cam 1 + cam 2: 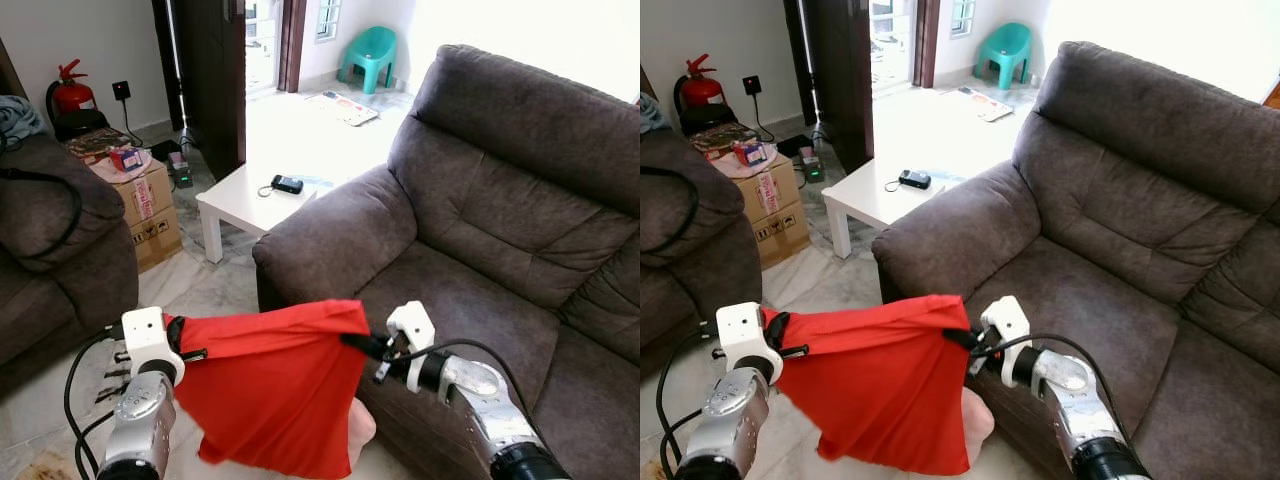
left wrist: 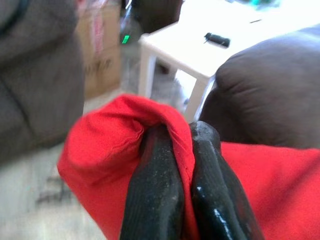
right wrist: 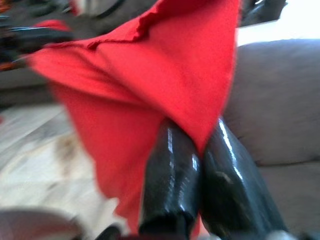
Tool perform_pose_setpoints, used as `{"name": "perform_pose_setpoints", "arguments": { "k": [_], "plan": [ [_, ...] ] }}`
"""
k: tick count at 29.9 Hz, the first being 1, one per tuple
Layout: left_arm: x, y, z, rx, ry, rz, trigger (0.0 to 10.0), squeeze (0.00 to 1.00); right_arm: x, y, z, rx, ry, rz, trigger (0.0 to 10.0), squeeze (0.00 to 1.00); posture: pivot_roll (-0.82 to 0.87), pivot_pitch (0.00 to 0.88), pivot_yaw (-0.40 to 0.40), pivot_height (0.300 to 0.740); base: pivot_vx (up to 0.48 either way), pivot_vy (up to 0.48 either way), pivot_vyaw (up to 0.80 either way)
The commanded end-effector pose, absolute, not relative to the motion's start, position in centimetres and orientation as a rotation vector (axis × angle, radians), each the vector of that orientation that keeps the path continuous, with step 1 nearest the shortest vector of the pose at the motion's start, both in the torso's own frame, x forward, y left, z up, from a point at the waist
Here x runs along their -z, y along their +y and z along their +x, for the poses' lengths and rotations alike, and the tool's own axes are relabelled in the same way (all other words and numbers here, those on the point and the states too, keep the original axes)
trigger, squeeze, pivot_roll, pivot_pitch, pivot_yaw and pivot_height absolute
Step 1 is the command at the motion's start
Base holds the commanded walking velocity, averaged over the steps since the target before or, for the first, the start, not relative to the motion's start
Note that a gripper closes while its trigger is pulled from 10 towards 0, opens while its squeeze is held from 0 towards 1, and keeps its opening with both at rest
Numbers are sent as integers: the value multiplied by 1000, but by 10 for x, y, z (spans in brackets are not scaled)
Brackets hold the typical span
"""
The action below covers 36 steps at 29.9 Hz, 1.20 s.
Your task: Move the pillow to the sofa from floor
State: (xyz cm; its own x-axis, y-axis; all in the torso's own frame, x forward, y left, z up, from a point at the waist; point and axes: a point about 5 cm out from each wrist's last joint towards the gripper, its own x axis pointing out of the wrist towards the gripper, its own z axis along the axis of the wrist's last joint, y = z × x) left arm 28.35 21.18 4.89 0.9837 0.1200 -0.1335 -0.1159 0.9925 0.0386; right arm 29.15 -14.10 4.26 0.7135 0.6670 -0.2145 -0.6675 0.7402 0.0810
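A red pillow hangs stretched between my two arms, above the floor in front of the dark grey sofa. My left gripper is shut on the pillow's upper left corner; its black fingers pinch the red cloth. My right gripper is shut on the upper right corner, close to the sofa's armrest; its fingers clamp the red fabric. The pillow's lower edge sags toward the floor, with a pale patch showing beneath it.
A white low table with a black object stands beyond the armrest. Another dark sofa lies at the left, cardboard boxes beside it. A red fire extinguisher and a teal chair are farther back. Marble floor lies between the sofas.
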Motion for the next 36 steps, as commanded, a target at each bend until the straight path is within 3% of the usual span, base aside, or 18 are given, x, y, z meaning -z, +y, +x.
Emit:
{"name": "perform_pose_setpoints", "arguments": {
  "k": [1, 7, 14, 21, 36],
  "plan": [
    [-66, 211, 286, -116, 32, 116, 10000, 0, -59, -171, 306, -494, 125, 5, 10000, 0, 189, 0, -157, 740, 0, 0, 0],
    [-85, 212, 287, -166, -77, 181, 10000, 0, -46, -183, 301, -250, 134, 56, 10000, 0, 189, 0, -161, 740, 0, 0, 0],
    [-91, 210, 288, -191, -106, 232, 10000, 0, -26, -185, 289, -110, 171, 86, 10000, 0, 186, 0, -163, 740, 0, 0, 0],
    [-89, 204, 291, -162, -90, 216, 10000, 0, -5, -173, 275, -135, 247, 127, 10000, 0, 184, 0, -159, 740, 0, 0, 0],
    [-63, 198, 285, -124, 3, 231, 10000, 0, 19, -178, 254, 3, 331, 151, 10000, 0, 191, 0, -129, 740, 0, 0, 0]
  ]
}}
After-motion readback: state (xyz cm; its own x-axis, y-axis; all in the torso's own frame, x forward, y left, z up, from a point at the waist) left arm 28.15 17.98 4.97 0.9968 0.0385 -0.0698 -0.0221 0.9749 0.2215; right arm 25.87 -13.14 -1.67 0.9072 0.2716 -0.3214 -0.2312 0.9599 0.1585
